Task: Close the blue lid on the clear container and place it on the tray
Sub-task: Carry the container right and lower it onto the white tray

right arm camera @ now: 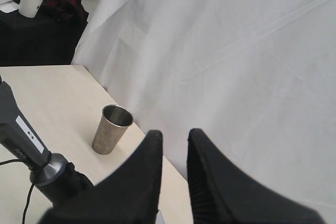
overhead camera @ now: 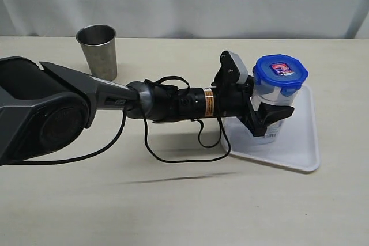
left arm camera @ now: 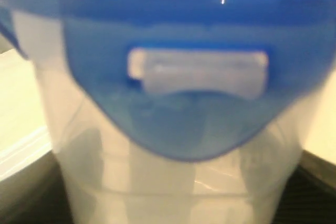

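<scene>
Carefully: my left gripper (overhead camera: 267, 106) clasps the clear container (overhead camera: 270, 132) on the tray (overhead camera: 301, 145); a crooked release could topple it. My right gripper (right arm camera: 175, 139) hangs slightly parted, empty.

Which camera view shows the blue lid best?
The exterior view: it shows the whole blue lid sharply, from above. The left wrist view shows only a blurred close-up of one flap. The right wrist view does not show it.

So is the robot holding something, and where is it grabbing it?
The left gripper holds the clear container by its sides, below the blue lid, on the tray. The right gripper holds nothing.
</scene>
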`<state>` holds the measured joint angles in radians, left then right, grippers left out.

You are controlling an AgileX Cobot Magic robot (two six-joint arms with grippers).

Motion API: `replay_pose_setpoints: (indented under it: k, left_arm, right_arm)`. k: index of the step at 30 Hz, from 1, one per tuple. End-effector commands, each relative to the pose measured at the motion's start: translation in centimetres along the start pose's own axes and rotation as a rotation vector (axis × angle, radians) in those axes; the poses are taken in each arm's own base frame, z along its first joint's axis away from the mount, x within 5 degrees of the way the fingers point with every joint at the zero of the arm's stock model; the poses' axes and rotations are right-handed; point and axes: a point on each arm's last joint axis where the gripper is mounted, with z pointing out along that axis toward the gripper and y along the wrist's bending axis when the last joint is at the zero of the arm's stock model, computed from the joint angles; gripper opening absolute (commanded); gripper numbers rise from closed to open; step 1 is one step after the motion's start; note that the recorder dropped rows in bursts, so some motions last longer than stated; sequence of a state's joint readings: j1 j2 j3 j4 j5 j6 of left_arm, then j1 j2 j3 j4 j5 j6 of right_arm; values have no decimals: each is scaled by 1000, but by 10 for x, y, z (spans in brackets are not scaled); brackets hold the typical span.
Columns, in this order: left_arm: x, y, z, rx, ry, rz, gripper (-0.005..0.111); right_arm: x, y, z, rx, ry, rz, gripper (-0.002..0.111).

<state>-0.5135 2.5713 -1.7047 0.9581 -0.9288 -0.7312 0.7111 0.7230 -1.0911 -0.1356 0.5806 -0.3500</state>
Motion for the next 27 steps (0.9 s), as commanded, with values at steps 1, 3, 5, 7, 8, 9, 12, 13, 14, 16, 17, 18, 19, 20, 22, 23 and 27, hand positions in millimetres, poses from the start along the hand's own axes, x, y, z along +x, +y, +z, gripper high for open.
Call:
replay_pose_setpoints:
  k: [1, 3, 5, 7, 8, 9, 12, 13, 14, 16, 17, 18, 19, 20, 22, 23, 27]
  left_arm:
    - [-2, -1, 1, 7, 20, 19, 0]
    - [-2, -1, 1, 7, 20, 19, 0]
    - [-3, -1, 1, 13, 11, 18, 0]
    - [-3, -2, 1, 15, 9, 18, 0]
    - [-3, -2, 1, 15, 9, 18, 0]
    - [-3, -2, 1, 15, 9, 18, 0]
    - [-3, -2, 1, 14, 10, -13, 5]
    - [-3, -2, 1, 14, 10, -13, 10]
    - [-3, -2, 1, 16, 8, -13, 17]
    - [-4, -3, 1, 25, -2, -13, 34]
    - [-4, -3, 1, 26, -4, -15, 45]
    - [-4, -3, 1, 24, -5, -16, 57]
    - [-4, -2, 1, 20, -7, -19, 66]
    - [-4, -1, 1, 11, -2, -21, 73]
    - [-3, 0, 1, 0, 9, -36, 79]
    - [-3, 0, 1, -1, 11, -43, 81]
    - [-3, -1, 1, 5, 7, -39, 81]
  right_arm:
    - [-1, -1, -1, 11, -16, -2, 18]
    - [-1, -1, -1, 11, -16, -2, 18]
    - [-1, -1, -1, 11, -16, -2, 18]
    - [-1, -1, -1, 11, -16, -2, 18]
    - [-1, -1, -1, 11, -16, -2, 18]
    - [-1, -1, -1, 11, -16, -2, 18]
    - [-1, -1, -1, 11, -16, -2, 18]
    - [-1, -1, -1, 11, -16, -2, 18]
    - [-1, -1, -1, 11, -16, -2, 18]
    - [-1, -1, -1, 11, -16, -2, 18]
    - [-1, -1, -1, 11, -16, -2, 18]
    - [-1, -1, -1, 11, -16, -2, 18]
    - [-1, -1, -1, 11, -16, -2, 18]
    - [-1, -1, -1, 11, -16, -2, 18]
    - [-1, -1, -1, 11, -16, -2, 18]
    - [-1, -1, -1, 11, -16, -2, 18]
    - [-1, -1, -1, 11, -16, -2, 18]
